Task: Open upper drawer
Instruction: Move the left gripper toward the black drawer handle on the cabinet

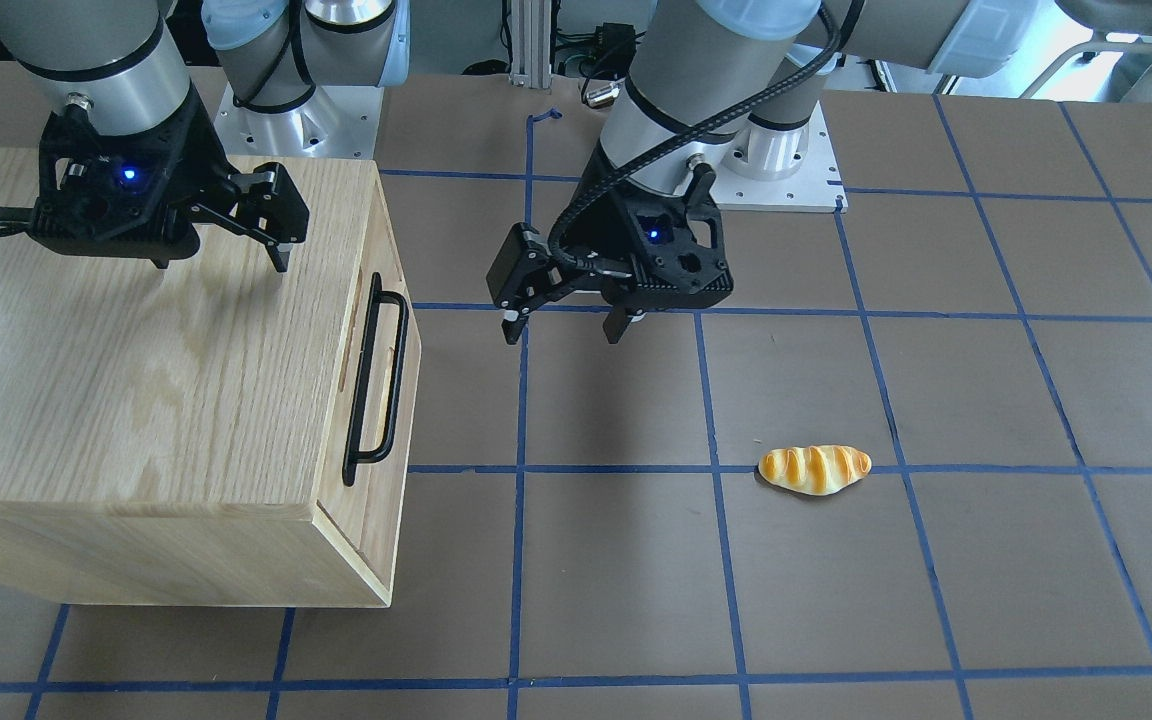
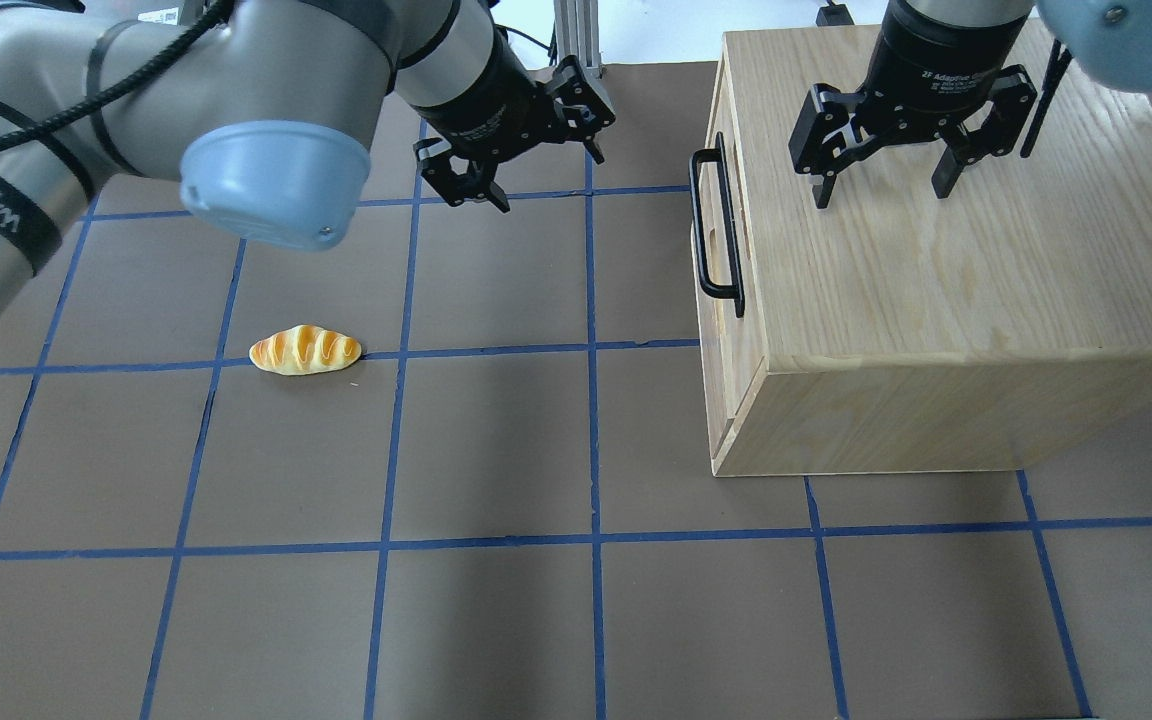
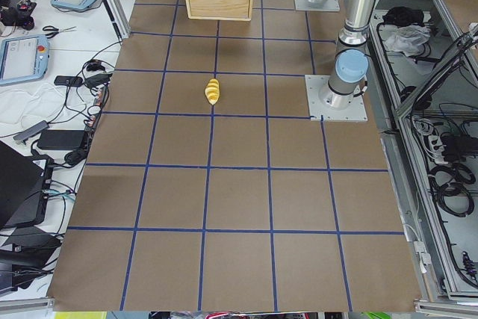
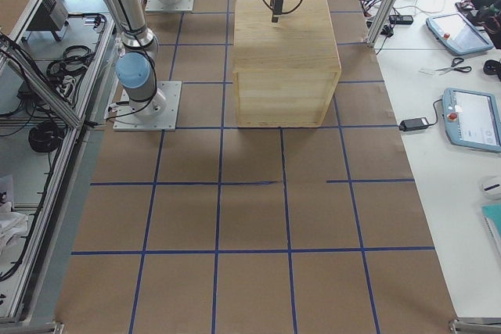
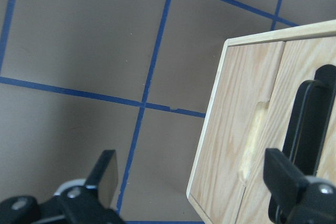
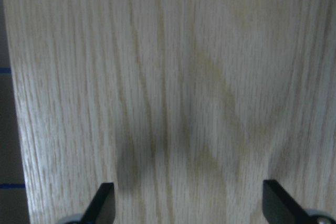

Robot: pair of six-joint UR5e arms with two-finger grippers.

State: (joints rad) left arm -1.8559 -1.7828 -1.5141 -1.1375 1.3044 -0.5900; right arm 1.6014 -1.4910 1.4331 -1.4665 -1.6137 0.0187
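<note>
Brown matte table (image 2: 496,450), blue tape grid. Oak-grain box cabinet (image 2: 936,300) at right. Upper drawer (image 5: 307,72) flush shut, black bar handle (image 2: 699,225) untouched. Right gripper (image 2: 881,190) spread over cabinet top. Left gripper (image 1: 563,325) spread, left of handle, apart. Glossy bread roll (image 2: 304,350) at left.

Bare table (image 2: 496,450) runs from the cabinet (image 2: 936,300) front out to the left gripper (image 1: 563,335), an open strip on the handle side. On the upper drawer (image 5: 307,59) the black bar handle (image 5: 303,129) stands off the panel, with a gap showing behind the bar. Left gripper jaws are spread wide, beside the front but apart from it. The bread roll (image 1: 814,469) lies well apart, past the left gripper from the cabinet, off that strip. The right gripper (image 2: 881,195) hangs over the cabinet top, jaws apart, with solid wood directly below it.
</note>
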